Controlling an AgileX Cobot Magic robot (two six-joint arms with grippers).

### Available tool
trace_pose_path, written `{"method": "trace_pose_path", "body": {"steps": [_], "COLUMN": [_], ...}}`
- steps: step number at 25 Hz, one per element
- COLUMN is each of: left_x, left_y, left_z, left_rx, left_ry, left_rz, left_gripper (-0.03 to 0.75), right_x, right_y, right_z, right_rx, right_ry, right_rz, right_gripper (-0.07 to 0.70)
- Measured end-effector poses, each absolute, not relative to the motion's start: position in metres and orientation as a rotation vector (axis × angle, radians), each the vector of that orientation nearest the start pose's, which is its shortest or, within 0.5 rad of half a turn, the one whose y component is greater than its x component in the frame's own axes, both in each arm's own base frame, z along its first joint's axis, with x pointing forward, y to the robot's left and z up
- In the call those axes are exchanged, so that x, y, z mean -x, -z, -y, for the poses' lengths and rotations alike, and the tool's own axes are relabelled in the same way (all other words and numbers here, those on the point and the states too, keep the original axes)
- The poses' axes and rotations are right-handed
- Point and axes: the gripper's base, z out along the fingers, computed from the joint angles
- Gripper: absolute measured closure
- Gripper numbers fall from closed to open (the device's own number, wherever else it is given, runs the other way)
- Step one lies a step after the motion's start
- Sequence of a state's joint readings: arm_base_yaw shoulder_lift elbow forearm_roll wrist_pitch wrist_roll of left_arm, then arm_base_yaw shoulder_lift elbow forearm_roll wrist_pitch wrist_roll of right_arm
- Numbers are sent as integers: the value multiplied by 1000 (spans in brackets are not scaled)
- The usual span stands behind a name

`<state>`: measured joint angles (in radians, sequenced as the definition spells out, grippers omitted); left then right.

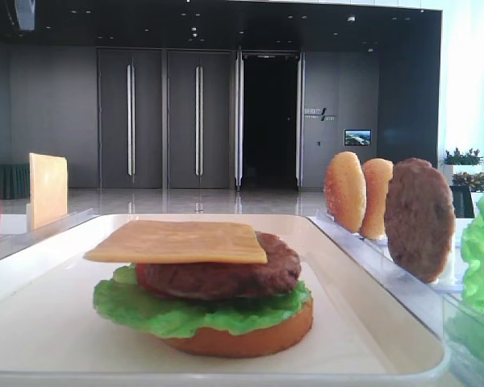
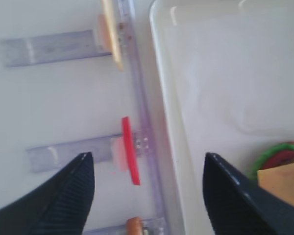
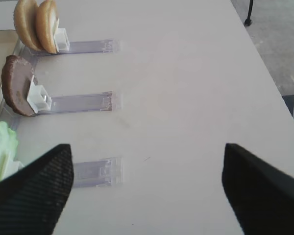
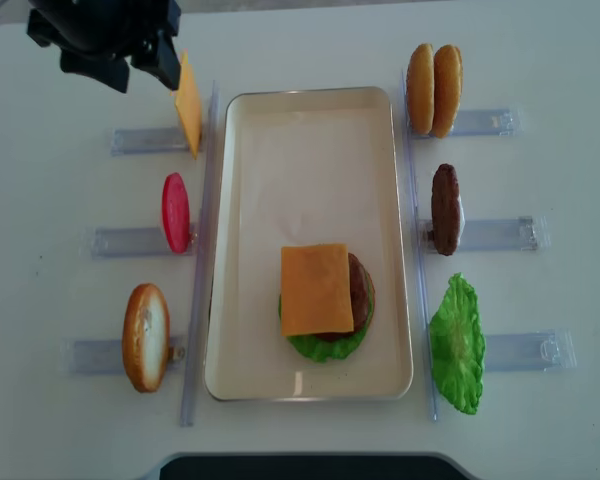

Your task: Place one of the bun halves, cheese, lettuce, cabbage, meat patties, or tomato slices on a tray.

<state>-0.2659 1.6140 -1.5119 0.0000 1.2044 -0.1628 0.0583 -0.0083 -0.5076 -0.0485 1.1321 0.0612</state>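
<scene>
Spreading wide on nothing, the left gripper (image 2: 147,169) is hovering with a cheese slice (image 2: 129,150) standing in its rack close by and the tray (image 2: 186,88) just beside. Also gaping empty, the right gripper (image 3: 147,181) is hanging off to the side, away from the upright meat patty (image 3: 17,84), well apart from the cheese (image 4: 316,289) topping the burger stack.

White tabletop (image 4: 310,45) with a tray and holder racks.

In the middle, directly on the tabletop, the cream tray (image 4: 310,120); along its left side three clear holder racks (image 4: 120,242), well apart from one another, along its right side three more (image 4: 500,235), plus a clear rail (image 4: 202,250) just beside each long edge of the tray. Between and beyond the racks, plain white surface.
</scene>
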Motion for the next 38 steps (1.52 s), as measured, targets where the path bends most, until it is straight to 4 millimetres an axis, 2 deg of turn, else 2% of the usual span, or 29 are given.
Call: {"method": "trace_pose_path", "body": {"steps": [6, 9, 11, 17, 20, 31, 33, 38], "left_x": [-329, -332, -336, -335, -331, -330, -325, -299], "left_y": [-334, -334, -334, -334, -333, -336, -344, -382], "left_z": [77, 62, 41, -43, -65, -63, -59, -41], "left_rx": [-169, -116, -37, 237, 299, 205, 152, 65], "left_ry": [-78, -117, -133, -134, -135, -87, -80, -85], "left_rz": [-2791, -2792, -2796, -2807, -2808, -2811, -2790, -2678], "left_gripper": [188, 188, 188, 188, 188, 188, 188, 188], "right_x": [10, 10, 10, 10, 10, 10, 10, 10], "right_y": [-274, -274, -274, -274, -274, -274, -274, -274], "right_z": [5, 5, 5, 5, 5, 5, 5, 5], "right_rx": [-8, -8, -8, -8, -8, -8, -8, -8], "right_ry": [-14, -14, -14, -14, -14, -14, -14, -14], "right_rz": [-2099, -2099, -2099, -2099, -2099, -2099, -2099, -2099], "right_gripper": [45, 45, 45, 45, 45, 45, 45, 45]}}
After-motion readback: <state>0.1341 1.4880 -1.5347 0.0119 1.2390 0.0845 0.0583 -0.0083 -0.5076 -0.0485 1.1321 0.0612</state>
